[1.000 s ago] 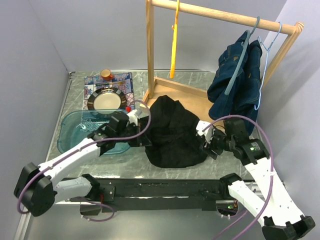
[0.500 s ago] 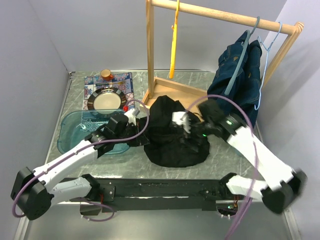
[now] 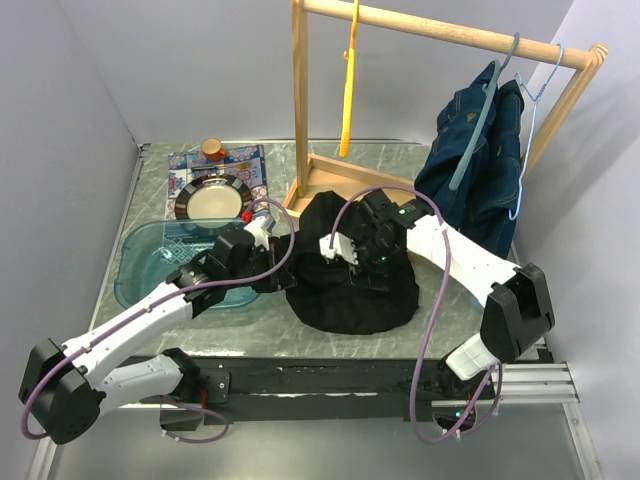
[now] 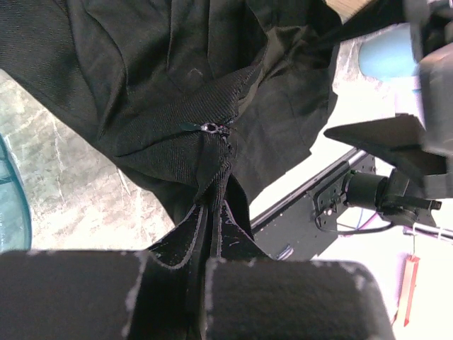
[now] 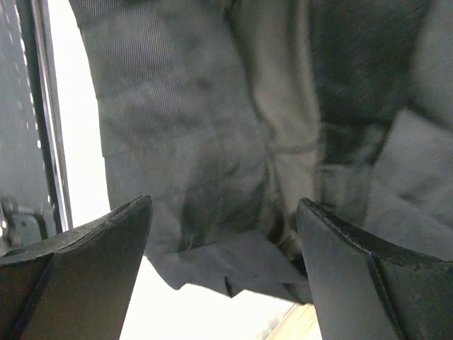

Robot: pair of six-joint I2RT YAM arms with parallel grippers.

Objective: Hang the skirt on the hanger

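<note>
The right gripper point(image 3: 338, 247) has swung from the near right edge of the crumpled black fabric skirt point(image 3: 360, 300) leftward and farther away. It now hangs over the heap's far middle, its jaws spread wider. The skirt's right side has hardly moved, leaving much the same mound.

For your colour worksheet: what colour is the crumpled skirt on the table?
Black; the crumpled fabric skirt shows best in the top view.

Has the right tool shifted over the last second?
Yes. The right tool swung left, from the right edge of the black skirt to over its middle, nearer the wooden rack post.
</note>
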